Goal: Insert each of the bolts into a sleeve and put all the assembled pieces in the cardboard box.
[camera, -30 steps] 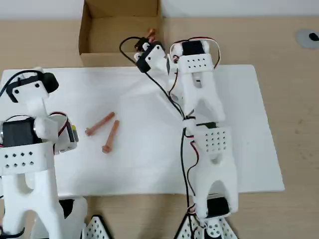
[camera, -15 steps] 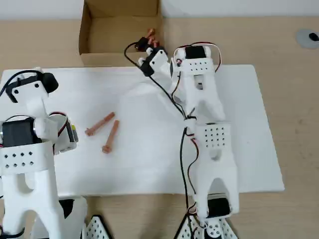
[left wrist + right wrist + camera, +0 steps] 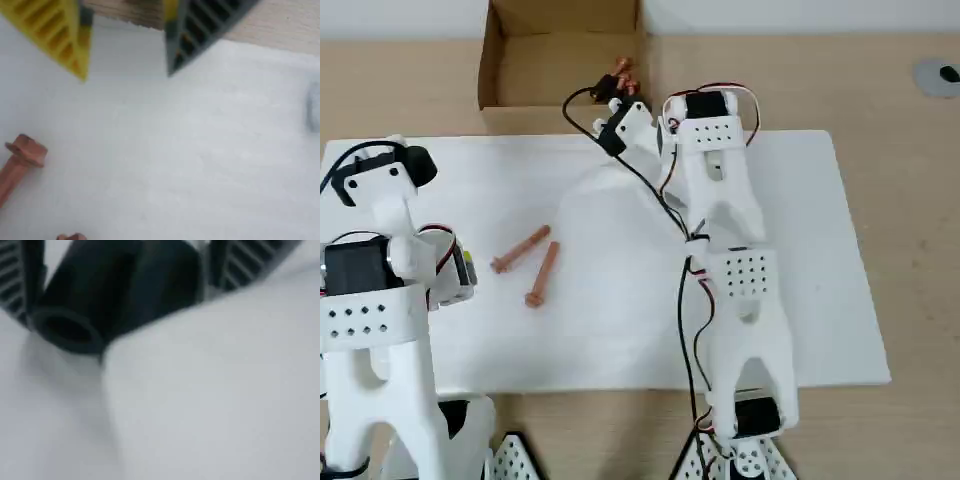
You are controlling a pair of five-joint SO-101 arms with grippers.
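Left wrist view looks down past the left tool [image 3: 125, 75]. Its yellow and dark fingers stand wide apart with nothing between them. It hangs over the white sheet [image 3: 800, 300] and has not moved in the last second. Just beside it lie the near bolt [image 3: 542, 273] and the far bolt [image 3: 521, 250], close together but not touching, right where they were before. Neither has a sleeve yet.

Farther out, the right arm has shifted. Its tip slid a little away from the left arm, then came back a bit. The sheet beside it has now puffed up into a soft bump [image 3: 592, 182], so I think the arm is dragging the sheet. That could push the loose bolts around. The right tool [image 3: 122, 270] squeezes a black sleeve [image 3: 100, 305]. The sleeve end I can see is an open hole with no bolt in it.

Farthest away, on the brown worktop [image 3: 900, 200], sits the cardboard box [image 3: 560, 118]. The right arm's tip is short of its near wall. Small copper bits [image 3: 622, 72] show at the box corner closest to that arm. They do not ride with the tool. The rest of the box floor is plain brown, so most of the job looks still to do.
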